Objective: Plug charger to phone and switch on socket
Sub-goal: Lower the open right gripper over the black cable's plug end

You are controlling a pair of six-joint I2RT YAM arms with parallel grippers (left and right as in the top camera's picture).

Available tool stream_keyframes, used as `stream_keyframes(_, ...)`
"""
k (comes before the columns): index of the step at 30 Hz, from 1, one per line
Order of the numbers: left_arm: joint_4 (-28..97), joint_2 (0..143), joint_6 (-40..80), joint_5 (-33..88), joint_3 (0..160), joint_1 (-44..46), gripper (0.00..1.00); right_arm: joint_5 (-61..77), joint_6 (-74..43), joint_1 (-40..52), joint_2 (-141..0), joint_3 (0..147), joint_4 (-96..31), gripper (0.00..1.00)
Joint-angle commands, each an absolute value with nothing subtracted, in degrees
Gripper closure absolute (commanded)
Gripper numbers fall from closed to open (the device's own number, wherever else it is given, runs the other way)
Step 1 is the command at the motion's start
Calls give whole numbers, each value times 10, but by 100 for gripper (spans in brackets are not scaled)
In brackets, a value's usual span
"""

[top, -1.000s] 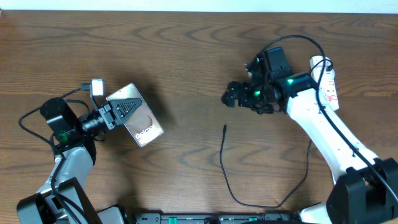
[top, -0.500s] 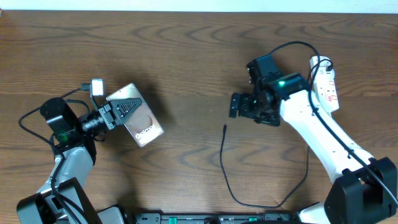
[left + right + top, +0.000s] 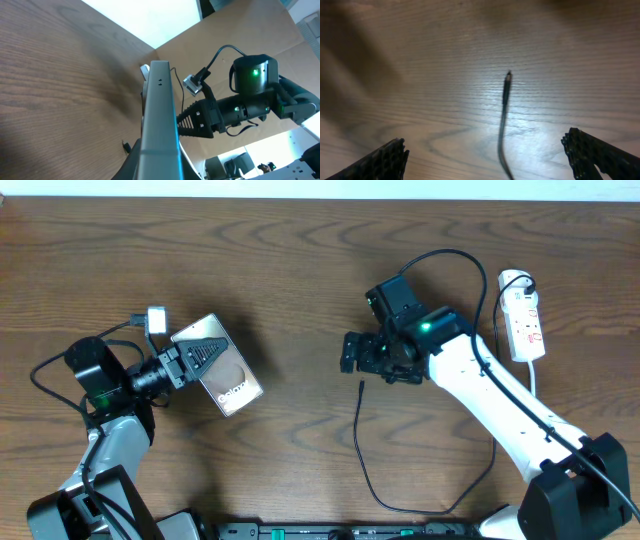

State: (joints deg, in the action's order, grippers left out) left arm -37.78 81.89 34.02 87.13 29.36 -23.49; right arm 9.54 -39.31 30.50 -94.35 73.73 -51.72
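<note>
From overhead, the left gripper (image 3: 203,356) pinches the phone (image 3: 236,387) at the left of the table (image 3: 300,270). The right gripper (image 3: 352,355), spread wide, hovers near the tip of the charger (image 3: 361,388). The socket (image 3: 524,320) lies far right.

The left wrist view shows the phone edge-on, clamped.

In the right wrist view, the charger tip lies on the wood between the spread fingers (image 3: 385,160), apart from both.

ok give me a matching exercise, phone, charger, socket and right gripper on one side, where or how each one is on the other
1 phone
2 charger
3 socket
4 right gripper

A open, above the charger's tip
B far right, a black cable plugged into it
C clamped in the left gripper
D lying loose on the table

Pairs: 1-C, 2-D, 3-B, 4-A
</note>
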Motion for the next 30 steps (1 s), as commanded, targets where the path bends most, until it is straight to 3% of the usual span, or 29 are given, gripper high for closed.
stream_keyframes(1,-383,817,330,889,293,-237,93,83,-453,319,-955,740,-517,1)
stream_keyframes(14,-383,817,330,889,293,-237,92,126,-475,325,-1060,740,-536,3)
stream_keyframes(30,-383,817,330,889,293,-237,93,128,-462,327,-1077,726,-536,1)
